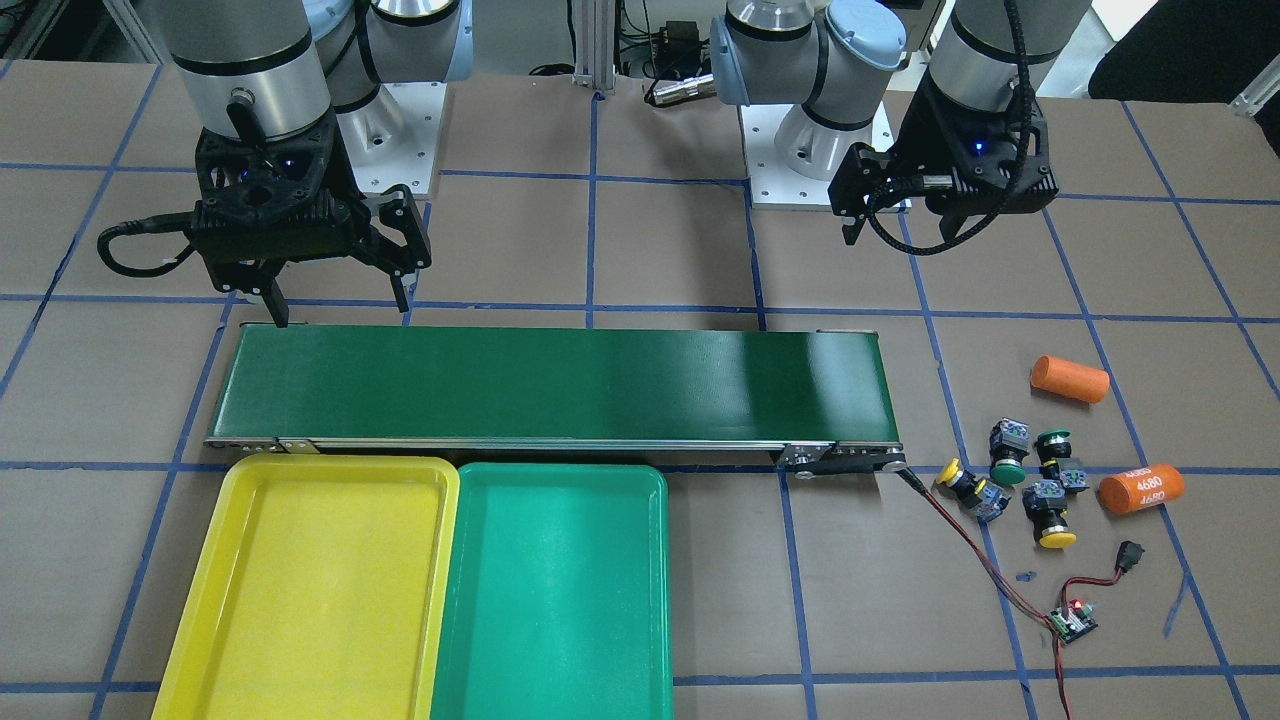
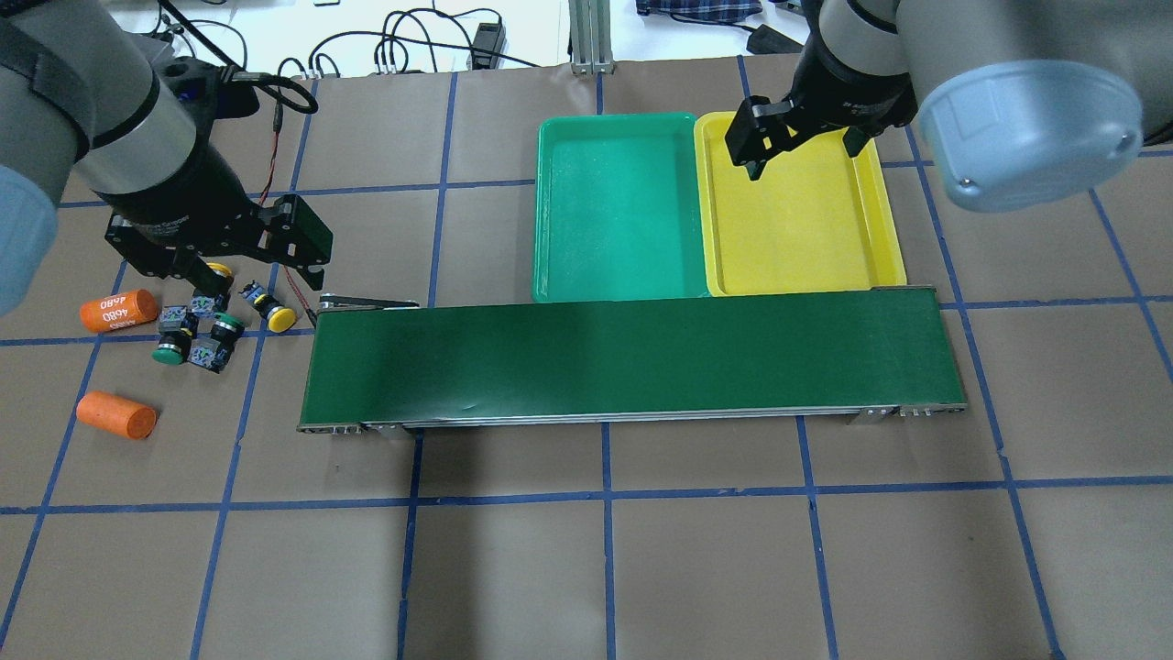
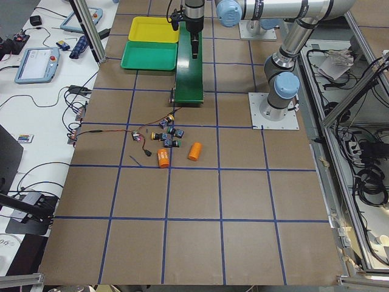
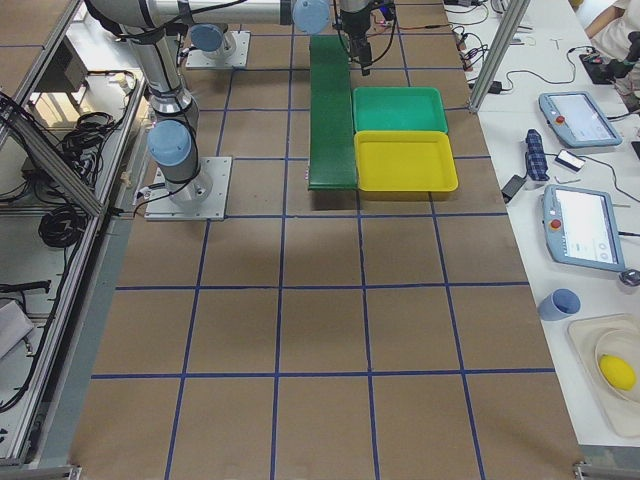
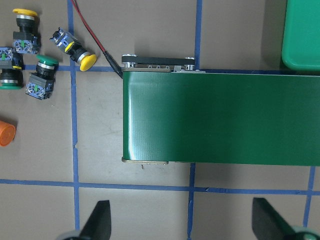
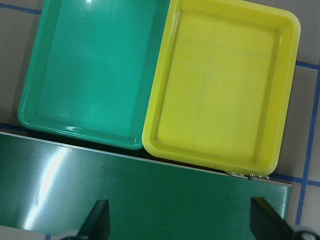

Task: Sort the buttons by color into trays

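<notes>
The left tool [image 5: 181,215] hangs spread and empty above the tabletop [image 5: 100,145]. The four buttons [image 5: 75,47] cluster there at its ten o'clock, beside the conveyor belt [image 5: 220,117]. The right tool [image 6: 180,212], likewise spread, hovers over that conveyor belt, with the green tray [image 6: 90,70] at eleven and the yellow tray [image 6: 220,90] at one.

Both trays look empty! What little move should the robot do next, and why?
Probably slide the left claw over the yellow button nearest the belt and lower it. That claw is open and holds nothing. The other buttons lie beside it on the table, past the belt's end, and the yellow tray and green tray hold nothing.
</notes>
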`<act>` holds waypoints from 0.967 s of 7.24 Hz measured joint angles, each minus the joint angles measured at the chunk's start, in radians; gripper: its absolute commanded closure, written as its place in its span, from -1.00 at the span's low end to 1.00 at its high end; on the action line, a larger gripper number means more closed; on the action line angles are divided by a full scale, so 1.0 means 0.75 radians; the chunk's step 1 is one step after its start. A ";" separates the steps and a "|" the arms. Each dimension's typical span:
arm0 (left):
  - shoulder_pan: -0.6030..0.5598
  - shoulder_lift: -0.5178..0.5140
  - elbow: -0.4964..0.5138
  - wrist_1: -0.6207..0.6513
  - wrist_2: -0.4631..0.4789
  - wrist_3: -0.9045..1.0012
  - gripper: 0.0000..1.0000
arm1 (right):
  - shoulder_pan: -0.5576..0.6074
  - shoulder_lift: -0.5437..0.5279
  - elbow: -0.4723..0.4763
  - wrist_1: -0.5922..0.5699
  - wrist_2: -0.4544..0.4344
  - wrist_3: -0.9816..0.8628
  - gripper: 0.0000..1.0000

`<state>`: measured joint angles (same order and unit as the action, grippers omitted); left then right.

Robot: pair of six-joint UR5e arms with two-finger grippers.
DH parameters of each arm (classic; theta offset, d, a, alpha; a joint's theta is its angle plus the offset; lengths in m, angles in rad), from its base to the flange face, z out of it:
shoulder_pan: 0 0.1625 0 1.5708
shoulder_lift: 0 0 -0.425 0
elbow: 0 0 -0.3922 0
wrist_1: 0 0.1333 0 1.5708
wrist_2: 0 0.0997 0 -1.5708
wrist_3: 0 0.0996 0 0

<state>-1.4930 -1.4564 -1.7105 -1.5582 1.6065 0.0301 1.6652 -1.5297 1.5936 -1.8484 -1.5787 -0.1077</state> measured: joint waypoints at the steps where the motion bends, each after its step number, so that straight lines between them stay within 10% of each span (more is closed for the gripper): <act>1: 0.004 -0.001 0.000 0.000 -0.004 0.000 -1.00 | -0.003 0.000 -0.001 -0.002 0.000 -0.002 -1.00; 7: 0.005 0.001 -0.001 -0.001 -0.001 0.001 -1.00 | -0.023 0.000 0.000 -0.038 -0.001 -0.005 -1.00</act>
<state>-1.4892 -1.4559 -1.7113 -1.5590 1.6054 0.0307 1.6479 -1.5294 1.5938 -1.8768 -1.5795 -0.1111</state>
